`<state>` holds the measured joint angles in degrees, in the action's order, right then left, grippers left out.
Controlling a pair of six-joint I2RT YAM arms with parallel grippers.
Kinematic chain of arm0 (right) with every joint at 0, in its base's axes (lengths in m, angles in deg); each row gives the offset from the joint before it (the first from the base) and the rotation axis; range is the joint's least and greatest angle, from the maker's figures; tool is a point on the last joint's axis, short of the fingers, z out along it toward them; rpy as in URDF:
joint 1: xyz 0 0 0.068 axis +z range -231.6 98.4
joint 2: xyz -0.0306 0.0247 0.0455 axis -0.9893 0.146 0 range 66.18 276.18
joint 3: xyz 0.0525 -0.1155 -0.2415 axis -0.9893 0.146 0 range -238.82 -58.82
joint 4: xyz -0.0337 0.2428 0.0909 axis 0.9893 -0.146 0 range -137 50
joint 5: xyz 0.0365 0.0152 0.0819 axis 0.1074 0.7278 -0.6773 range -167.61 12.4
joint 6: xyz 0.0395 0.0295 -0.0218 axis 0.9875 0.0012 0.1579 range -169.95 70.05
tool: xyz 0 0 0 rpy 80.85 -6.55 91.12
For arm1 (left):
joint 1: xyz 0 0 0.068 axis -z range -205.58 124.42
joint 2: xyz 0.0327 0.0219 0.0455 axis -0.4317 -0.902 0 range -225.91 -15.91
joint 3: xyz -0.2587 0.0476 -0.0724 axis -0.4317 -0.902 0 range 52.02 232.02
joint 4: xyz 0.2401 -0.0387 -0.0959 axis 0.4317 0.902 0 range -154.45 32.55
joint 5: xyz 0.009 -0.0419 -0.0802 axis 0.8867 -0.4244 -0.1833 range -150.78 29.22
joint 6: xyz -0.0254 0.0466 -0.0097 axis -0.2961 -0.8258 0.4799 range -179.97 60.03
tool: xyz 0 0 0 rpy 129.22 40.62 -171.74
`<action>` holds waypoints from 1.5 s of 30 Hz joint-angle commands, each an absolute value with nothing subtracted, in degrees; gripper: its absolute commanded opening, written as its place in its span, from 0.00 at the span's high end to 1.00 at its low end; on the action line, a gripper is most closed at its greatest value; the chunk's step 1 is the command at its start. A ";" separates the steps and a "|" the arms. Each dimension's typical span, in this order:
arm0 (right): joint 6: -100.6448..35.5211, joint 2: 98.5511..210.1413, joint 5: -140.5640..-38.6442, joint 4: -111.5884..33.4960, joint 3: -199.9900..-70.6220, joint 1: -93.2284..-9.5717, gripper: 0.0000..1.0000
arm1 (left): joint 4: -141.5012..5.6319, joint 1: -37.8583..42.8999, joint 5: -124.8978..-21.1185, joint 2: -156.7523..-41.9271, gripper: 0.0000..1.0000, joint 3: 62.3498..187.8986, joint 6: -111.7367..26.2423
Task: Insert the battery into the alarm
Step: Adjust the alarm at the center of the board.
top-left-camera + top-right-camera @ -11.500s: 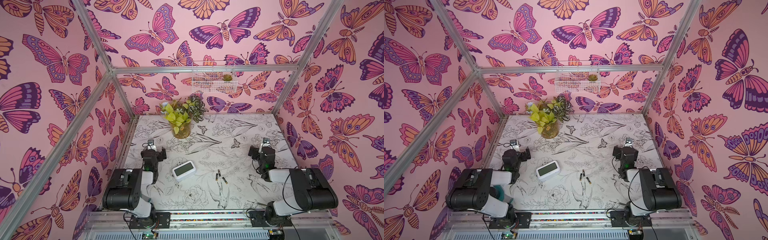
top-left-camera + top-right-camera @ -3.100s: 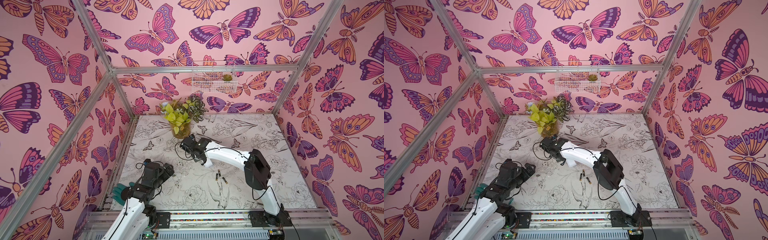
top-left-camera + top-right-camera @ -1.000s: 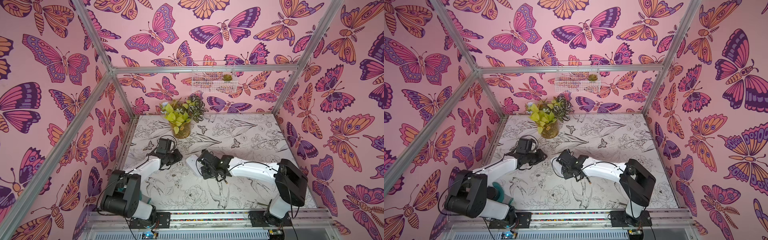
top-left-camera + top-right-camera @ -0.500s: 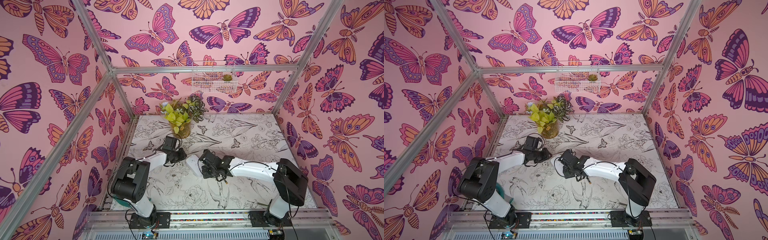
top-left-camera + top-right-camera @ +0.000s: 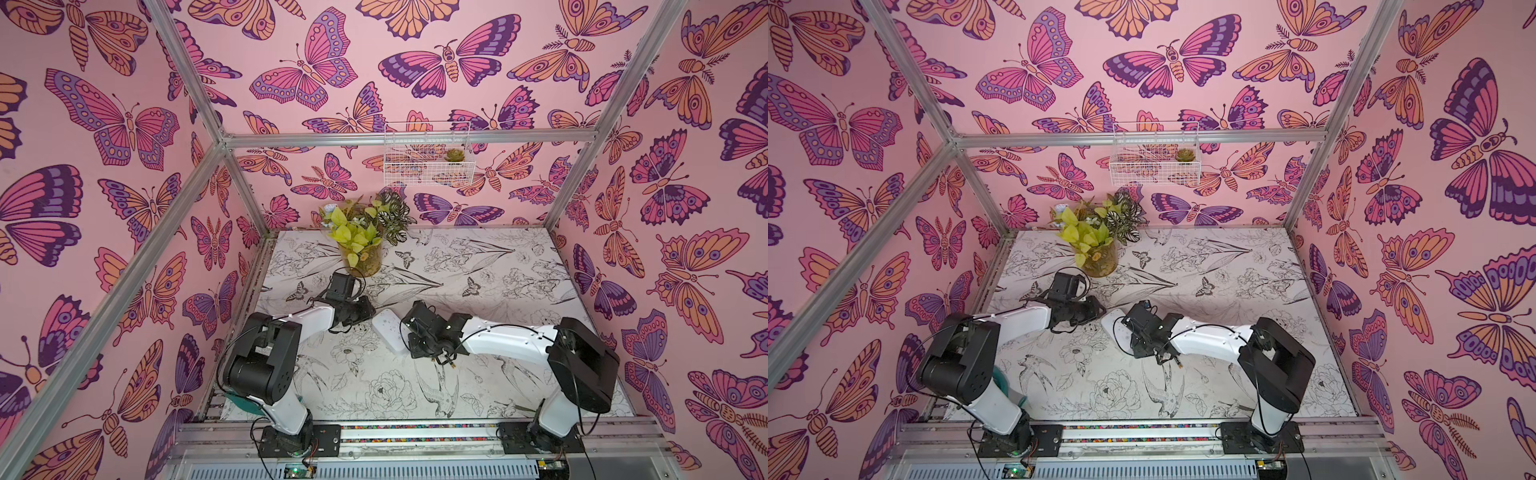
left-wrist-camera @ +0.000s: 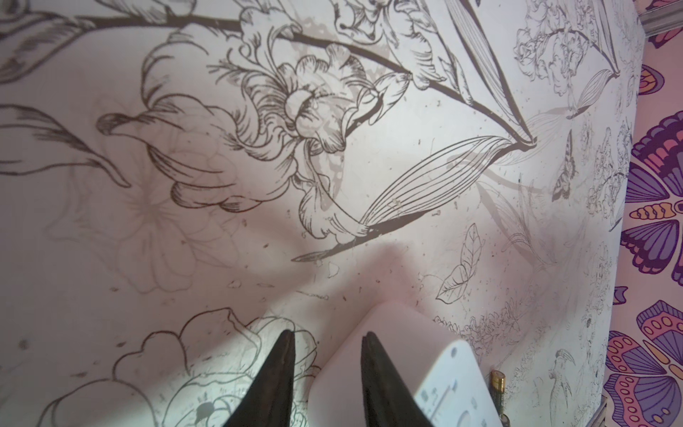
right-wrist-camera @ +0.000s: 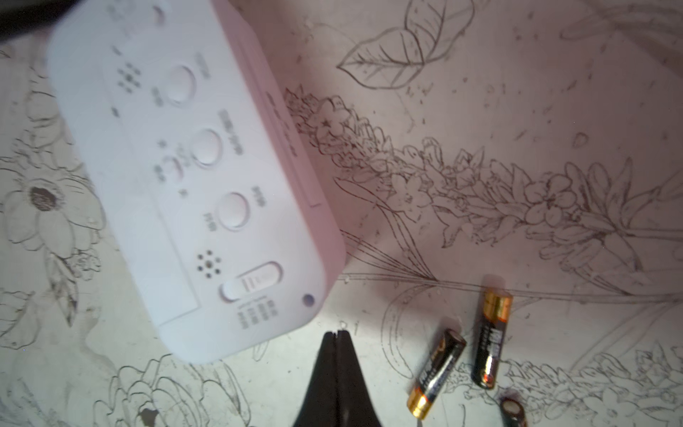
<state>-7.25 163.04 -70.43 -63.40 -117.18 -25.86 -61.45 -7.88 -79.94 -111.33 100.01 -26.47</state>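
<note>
The white alarm (image 5: 388, 332) lies back-up on the table, its buttons and slide switch showing in the right wrist view (image 7: 184, 185). My left gripper (image 6: 328, 336) is open and low at one end of it. One finger (image 6: 373, 369) is over the alarm's (image 6: 406, 347) edge and the other is over bare table. My right gripper (image 7: 335, 334) is shut and empty, just off the alarm's switch-end corner. Two black-and-gold batteries (image 7: 438, 373) (image 7: 489, 340) lie loose beside it, with a third (image 7: 512, 410) at the frame edge. The batteries (image 5: 446, 361) also show in both top views.
A potted plant (image 5: 360, 249) stands at the back, just behind the left wrist. A wire basket (image 5: 428, 153) hangs on the rear wall. Pink butterfly walls close in the floral table (image 5: 498, 270) on three sides.
My left gripper has reached right, up to the alarm's end. The right arm has reached left, the alarm has been turned over, and the batteries have hardly moved.
</note>
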 commanded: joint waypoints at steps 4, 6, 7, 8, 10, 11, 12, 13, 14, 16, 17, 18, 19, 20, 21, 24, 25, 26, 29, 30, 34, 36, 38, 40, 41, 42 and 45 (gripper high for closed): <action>-5.47 161.24 -69.79 -61.89 -115.65 -26.14 0.96 | -61.90 -7.21 -81.17 -112.22 0.66 99.93 -26.90; -5.47 162.68 -70.34 -61.77 -116.95 -26.14 0.96 | -61.90 -6.87 -81.42 -112.21 0.66 99.73 -26.90; -5.47 163.23 -70.99 -61.23 -117.37 -26.15 0.96 | -61.90 -6.77 -81.52 -112.08 0.67 99.57 -26.91; -5.56 163.96 -71.69 -60.41 -117.95 -26.21 0.96 | -61.90 -6.60 -81.52 -111.83 0.67 99.29 -26.87; -5.59 165.27 -72.11 -59.61 -119.11 -26.36 0.95 | -61.99 -6.55 -81.11 -111.36 0.67 98.67 -26.51; -5.48 165.85 -72.16 -59.36 -119.84 -26.60 0.95 | -61.99 -6.53 -80.79 -111.10 0.68 98.32 -26.22; -5.39 166.21 -72.15 -59.05 -120.26 -26.90 0.95 | -61.92 -6.51 -80.39 -110.65 0.68 97.92 -25.78; -5.30 166.53 -72.50 -58.28 -120.55 -27.39 0.94 | -61.99 -6.50 -80.14 -110.08 0.69 97.41 -25.32; -5.23 166.86 -73.39 -57.55 -120.78 -28.10 0.94 | -62.01 -6.42 -79.87 -109.44 0.70 96.73 -25.16; -5.10 167.45 -74.80 -56.25 -121.22 -29.38 0.93 | -62.04 -6.20 -79.44 -108.01 0.76 95.35 -24.90; -5.25 167.81 -75.34 -55.92 -121.58 -29.94 0.92 | -62.15 -6.06 -79.20 -107.24 0.76 94.43 -24.57; -5.36 168.20 -75.71 -55.91 -122.05 -30.54 0.92 | -62.17 -5.96 -79.00 -106.62 0.76 93.63 -24.23; -5.52 168.57 -76.12 -55.73 -122.60 -31.11 0.91 | -62.17 -5.81 -78.87 -105.74 0.77 92.70 -23.91; -5.71 169.03 -76.49 -55.48 -123.01 -31.60 0.91 | -62.22 -5.59 -78.80 -104.80 0.77 91.82 -23.50; -5.97 169.39 -76.95 -55.18 -123.41 -31.99 0.91 | -62.32 -5.38 -78.71 -104.09 0.77 91.02 -23.04; -6.78 171.08 -78.02 -54.15 -124.82 -33.20 0.89 | -62.95 -3.65 -78.06 -101.23 0.78 87.64 -20.95; -7.00 171.78 -78.16 -54.02 -125.45 -33.48 0.89 | -63.12 -3.00 -77.70 -100.27 0.78 86.59 -20.13; -7.39 172.52 -78.44 -53.97 -126.20 -33.82 0.89 | -63.24 -2.09 -77.25 -99.30 0.78 85.49 -19.41; -7.93 174.80 -78.78 -53.68 -128.45 -35.06 0.88 | -63.31 0.45 -76.16 -95.41 0.78 82.37 -16.88; -8.09 175.36 -79.28 -53.21 -128.97 -35.57 0.87 | -63.31 1.28 -75.55 -94.01 0.77 81.41 -15.93; -9.62 178.29 -81.78 -51.50 -132.33 -38.41 0.82 | -63.57 5.33 -73.00 -86.16 0.77 77.29 -11.36; -10.35 179.99 -83.07 -50.75 -134.44 -39.38 0.81 | -63.72 7.02 -71.76 -83.02 0.77 75.66 -9.27; -11.21 181.76 -84.25 -51.76 -137.38 -40.10 0.79 | -63.39 7.82 -71.29 -80.25 0.76 74.21 -8.78; -12.09 182.05 -83.25 -53.58 -138.84 -40.66 0.78 | -61.35 7.82 -69.47 -77.39 0.76 73.20 -8.76; -12.55 181.38 -82.17 -54.72 -138.82 -40.84 0.78 | -59.69 7.82 -67.97 -75.95 0.76 73.03 -9.64; -13.05 180.29 -80.94 -55.49 -138.23 -40.91 0.77 | -57.36 7.74 -66.40 -74.73 0.76 73.31 -10.56; -14.31 175.07 -76.49 -57.70 -134.16 -41.13 0.77 | -49.79 7.16 -60.95 -72.33 0.84 76.07 -15.41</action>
